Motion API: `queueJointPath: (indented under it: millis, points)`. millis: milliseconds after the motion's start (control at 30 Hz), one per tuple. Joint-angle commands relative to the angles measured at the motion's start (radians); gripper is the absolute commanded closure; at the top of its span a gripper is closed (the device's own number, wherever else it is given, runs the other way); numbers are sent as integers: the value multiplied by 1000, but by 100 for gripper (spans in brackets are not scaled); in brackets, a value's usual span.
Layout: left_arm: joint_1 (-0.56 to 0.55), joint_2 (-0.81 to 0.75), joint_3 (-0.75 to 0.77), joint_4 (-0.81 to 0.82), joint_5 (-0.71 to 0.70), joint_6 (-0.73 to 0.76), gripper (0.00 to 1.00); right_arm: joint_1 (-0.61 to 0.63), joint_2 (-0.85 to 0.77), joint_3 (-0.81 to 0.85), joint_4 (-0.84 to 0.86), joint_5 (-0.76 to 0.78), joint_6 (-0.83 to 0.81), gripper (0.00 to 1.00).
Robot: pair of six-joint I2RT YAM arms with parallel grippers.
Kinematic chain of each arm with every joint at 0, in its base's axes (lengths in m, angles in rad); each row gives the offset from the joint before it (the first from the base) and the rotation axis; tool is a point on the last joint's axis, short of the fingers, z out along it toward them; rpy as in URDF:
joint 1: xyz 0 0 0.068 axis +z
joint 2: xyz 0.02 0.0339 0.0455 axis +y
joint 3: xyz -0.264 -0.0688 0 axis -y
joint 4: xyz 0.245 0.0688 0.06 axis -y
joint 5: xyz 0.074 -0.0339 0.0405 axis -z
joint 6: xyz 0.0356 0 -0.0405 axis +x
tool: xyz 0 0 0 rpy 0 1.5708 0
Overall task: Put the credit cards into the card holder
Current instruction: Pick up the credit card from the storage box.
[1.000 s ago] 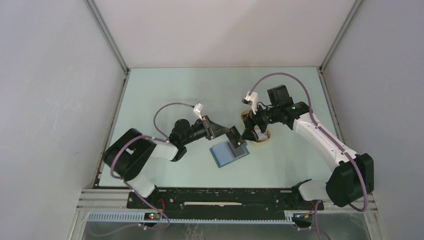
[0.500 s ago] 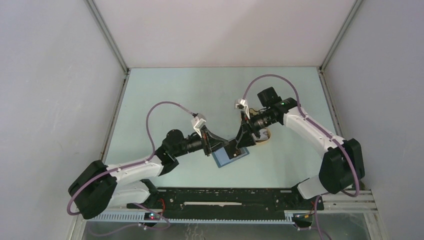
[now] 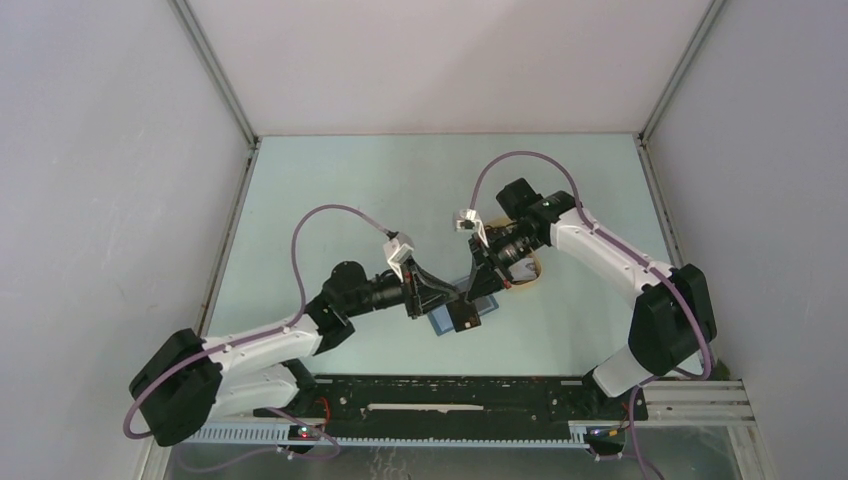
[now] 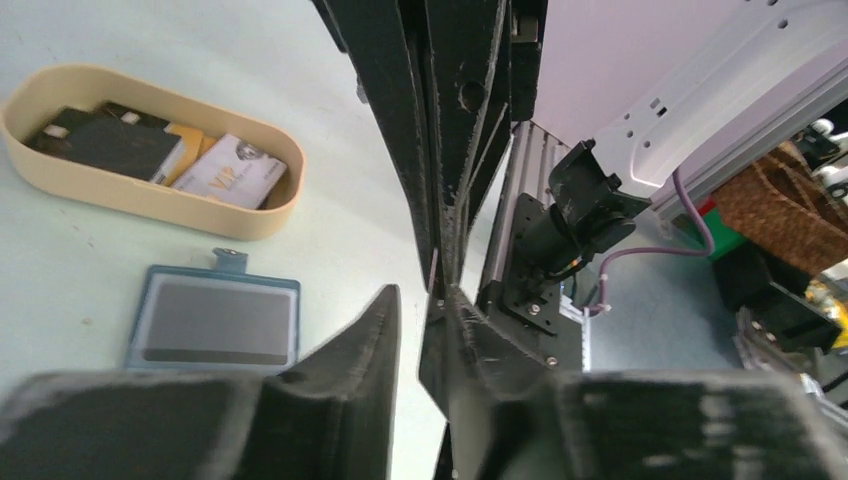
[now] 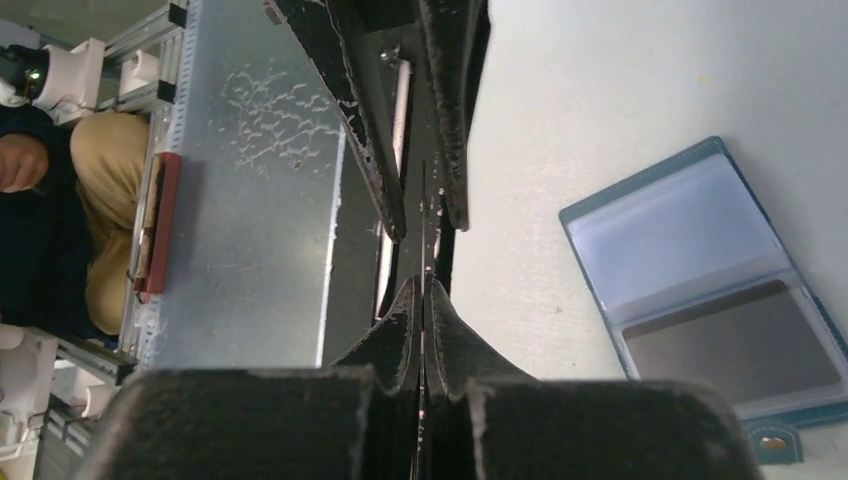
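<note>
A thin dark credit card (image 5: 423, 195) hangs edge-on above the table between both grippers. My right gripper (image 5: 422, 285) is shut on it. My left gripper (image 4: 420, 292) faces it from the other side, open by a narrow gap, with the card's edge (image 4: 435, 268) between its fingers. In the top view the two grippers meet over the card holder (image 3: 484, 309). The teal-blue card holder (image 5: 680, 235) lies open flat, with a grey card (image 5: 730, 345) in one pocket. More credit cards (image 4: 228, 175) lie in the tray.
The beige oval tray (image 4: 150, 205) stands just beyond the card holder (image 4: 140, 330), holding dark and whitish cards. The tray (image 3: 532, 272) is partly hidden under the right arm. Grey walls enclose the pale green table on three sides; a black rail runs along the near edge.
The right gripper came from the tray to the left gripper and shut on the card. The left arm stretched out over the holder and its jaws parted slightly.
</note>
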Motion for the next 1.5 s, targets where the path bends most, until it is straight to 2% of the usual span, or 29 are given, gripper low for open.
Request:
queueJointPath:
  millis: [0,133,300,367,467,633,900,1000,1167,1333,1467]
  points:
    - [1,-62,-15,49,-41,-44,64,19,3,60,-105,-85,-92,100]
    - [1,-143,-84,86,-68,-102,39,4,-11,75,-163,-102,-154,100]
    - [0,-274,-187,147,-91,-152,16,-31,-31,75,-156,-141,-129,100]
    - [0,-300,-225,177,-101,-176,11,-41,-40,75,-148,-160,-109,100]
    - [0,-283,-263,242,-106,-218,10,-51,-49,76,-132,-185,-77,100]
    - [-44,-171,-279,389,-155,-249,14,-66,-50,74,-121,-220,-51,100]
    - [-80,56,-198,588,-116,-293,36,-85,-47,65,-98,-220,-24,100]
    - [-80,104,-181,616,-113,-303,41,-89,-39,64,-91,-214,-17,100]
    - [-76,121,-154,617,-107,-297,48,-87,-30,62,-91,-206,-18,100]
    - [-60,88,-123,521,-81,-281,53,-81,-27,64,-96,-188,-24,100]
    - [-57,64,-83,398,-55,-252,68,-78,-27,62,-95,-183,-26,100]
